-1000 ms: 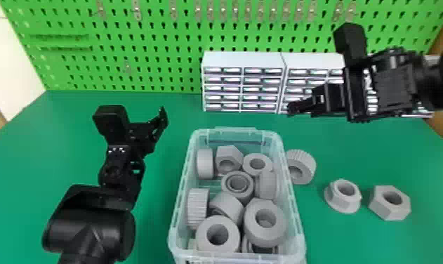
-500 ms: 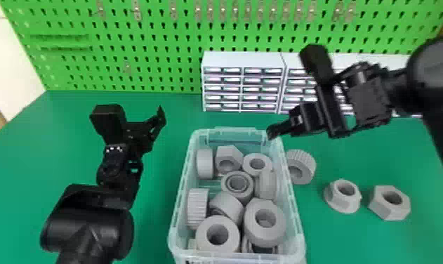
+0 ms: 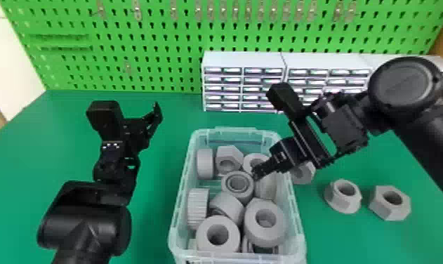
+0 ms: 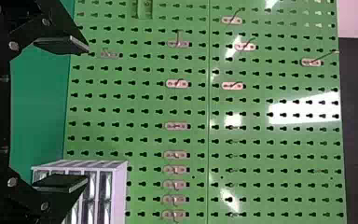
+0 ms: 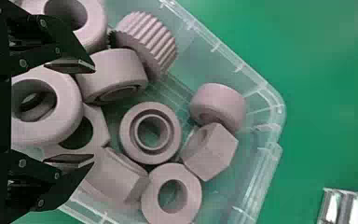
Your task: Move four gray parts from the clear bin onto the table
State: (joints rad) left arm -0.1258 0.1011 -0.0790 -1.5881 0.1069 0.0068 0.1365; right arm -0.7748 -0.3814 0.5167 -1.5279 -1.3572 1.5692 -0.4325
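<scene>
In the head view my right gripper (image 3: 257, 173) hangs over the back right part of the clear bin (image 3: 183, 196), above several gray parts, among them a ringed one (image 3: 237, 184). The right wrist view shows that gripper (image 5: 95, 114) open, its fingers wide apart over the parts, holding nothing; the ringed part (image 5: 127, 135) lies beyond its tips. Outside the bin's right side, a flanged gray part (image 3: 342, 203), a hex nut (image 3: 389, 209) and another gray part (image 3: 303, 173) rest on the table. My left gripper (image 3: 139, 112) is parked left of the bin, open in its wrist view (image 4: 86, 114).
White drawer cabinets (image 3: 243, 59) stand at the table's back, in front of the green pegboard (image 3: 160, 45). The green table (image 3: 153, 217) extends to both sides of the bin. My right forearm crosses above its right side.
My right gripper has swung left and toward the robot, from beside the cabinets to over the bin, and come lower. The left arm has barely shifted.
</scene>
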